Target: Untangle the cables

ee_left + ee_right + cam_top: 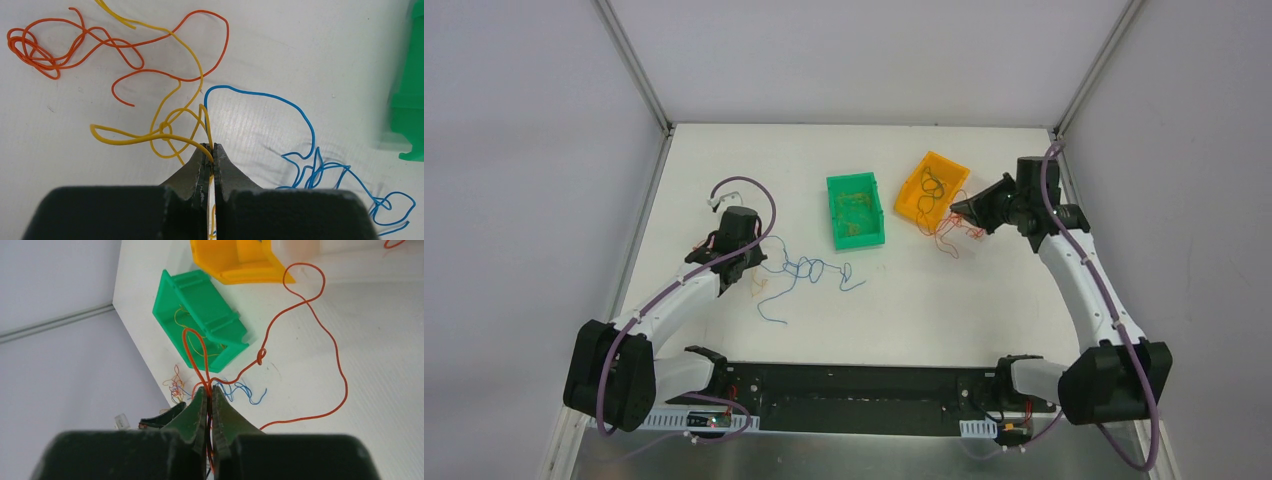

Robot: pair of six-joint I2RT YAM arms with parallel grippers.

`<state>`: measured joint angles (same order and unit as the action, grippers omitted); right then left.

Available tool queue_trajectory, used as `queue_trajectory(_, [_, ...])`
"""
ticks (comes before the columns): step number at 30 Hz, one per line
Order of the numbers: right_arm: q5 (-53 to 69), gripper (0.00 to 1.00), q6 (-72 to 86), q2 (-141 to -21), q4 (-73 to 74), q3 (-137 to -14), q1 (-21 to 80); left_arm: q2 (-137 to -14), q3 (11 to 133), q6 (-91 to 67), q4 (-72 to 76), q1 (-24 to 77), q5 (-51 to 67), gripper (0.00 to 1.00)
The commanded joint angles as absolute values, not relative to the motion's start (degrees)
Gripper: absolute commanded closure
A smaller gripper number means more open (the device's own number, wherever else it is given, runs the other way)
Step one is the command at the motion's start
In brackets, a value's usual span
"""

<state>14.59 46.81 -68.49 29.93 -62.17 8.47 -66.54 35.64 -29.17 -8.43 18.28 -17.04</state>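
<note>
The cables lie in two groups on the white table. By my left gripper [742, 262] a blue cable [809, 268] curls to the right. In the left wrist view the left gripper [212, 147] is shut on a knotted yellow cable [164, 130], with an orange cable [226, 37] beyond it and the blue cable [260, 94] to the right. My right gripper [954, 208] is beside the orange bin, above a red-orange cable [949, 238]. In the right wrist view the right gripper [209, 387] is shut on that red-orange cable [261, 355], which trails to the table with a small knot in it.
A green bin [856, 210] with thin strands inside stands at the table's middle back. An orange bin [932, 187] holding more strands stands tilted to its right. The green bin's edge [407, 100] shows at the right of the left wrist view.
</note>
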Motion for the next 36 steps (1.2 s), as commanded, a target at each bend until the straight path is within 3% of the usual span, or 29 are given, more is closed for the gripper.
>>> queue_trajectory(1, [22.9,1.00,46.4,-72.8,26.4,-66.0,2.3,-65.4,35.2,-29.4,-7.7,18.1,-18.1,1.00])
queue_trajectory(15, [21.8,1.00,40.9,-89.7,22.2,-75.3,-7.1,-66.0,35.4,-29.0,-7.5,18.0,-17.9,1.00])
queue_trajectory(26, [10.7,1.00,42.2,-92.4,27.5,-86.2,-7.5,-66.1,35.4,-29.0,-7.4,18.0,-17.9,1.00])
queue_trajectory(36, [1.6,1.00,43.6,-91.0,22.5,-78.1,-7.4,-66.0,35.3,-28.8,-7.5,18.0,-17.9,1.00])
